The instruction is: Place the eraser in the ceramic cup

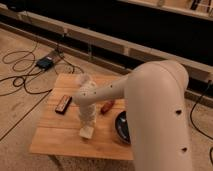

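Note:
My white arm reaches from the right across a small wooden table (55, 137) and bends down to it. The gripper (86, 129) points down near the table's front middle. A small cream-white block, the eraser (86, 133), lies on the wood right at the gripper's tip; I cannot tell whether it is gripped. The ceramic cup does not show clearly. A pale shape behind the arm's bend at the table's far side may be the cup, but I cannot tell.
A black remote (63, 104) lies left of the gripper. A reddish-brown oblong thing (107, 106) lies just right of the arm. A dark bowl (122, 128) sits at the right edge, partly hidden by my arm. Cables and a blue box (45, 63) lie on the floor at left.

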Tool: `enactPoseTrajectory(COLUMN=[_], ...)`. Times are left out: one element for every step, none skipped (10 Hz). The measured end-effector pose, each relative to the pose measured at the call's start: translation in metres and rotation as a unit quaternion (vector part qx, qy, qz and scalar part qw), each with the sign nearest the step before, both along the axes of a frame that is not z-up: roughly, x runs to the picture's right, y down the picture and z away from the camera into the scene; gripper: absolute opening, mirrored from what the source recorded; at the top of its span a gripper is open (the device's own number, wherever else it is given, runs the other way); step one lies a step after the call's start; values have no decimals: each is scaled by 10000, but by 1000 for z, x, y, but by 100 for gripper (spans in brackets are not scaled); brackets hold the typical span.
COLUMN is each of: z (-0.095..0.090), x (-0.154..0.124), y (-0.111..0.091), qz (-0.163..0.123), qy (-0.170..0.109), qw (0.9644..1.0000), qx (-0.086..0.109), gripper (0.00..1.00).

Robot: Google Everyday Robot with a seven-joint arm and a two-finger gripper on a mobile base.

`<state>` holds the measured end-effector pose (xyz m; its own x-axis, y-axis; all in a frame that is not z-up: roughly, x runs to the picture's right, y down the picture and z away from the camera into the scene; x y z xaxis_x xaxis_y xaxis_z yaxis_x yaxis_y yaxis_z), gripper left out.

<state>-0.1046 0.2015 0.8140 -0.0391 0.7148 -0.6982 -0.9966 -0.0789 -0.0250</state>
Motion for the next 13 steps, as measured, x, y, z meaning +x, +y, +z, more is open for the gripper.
enactPoseTrajectory(z=[-5,-9,-14,-18,-21,-22,-22,-21,-19,-15,-13,-10,-7], x=[-3,-7,-10,-13,-16,-19,-24,-27,-30,-31,-33,-36,-37], y=[-10,-22,-36,-48,-64,-76,-91,-104,-119,-133,-143,-155,-168], qz=[-74,-154,-271,-396,-570,-687,-818,-919,-1031,-1127,-1172,-1195,-1207], qy=[-88,-184,-293,-392,-507,-576,-669,-728,-778,-820,-864,-916,-944], qw=[9999,9995,9987,9976,9957,9940,9916,9894,9867,9841,9823,9803,9784], qx=[87,201,314,408,526,619,747,860,991,1098,1181,1277,1386], gripper=[0,0,0,0,0,0,0,0,0,0,0,0,0])
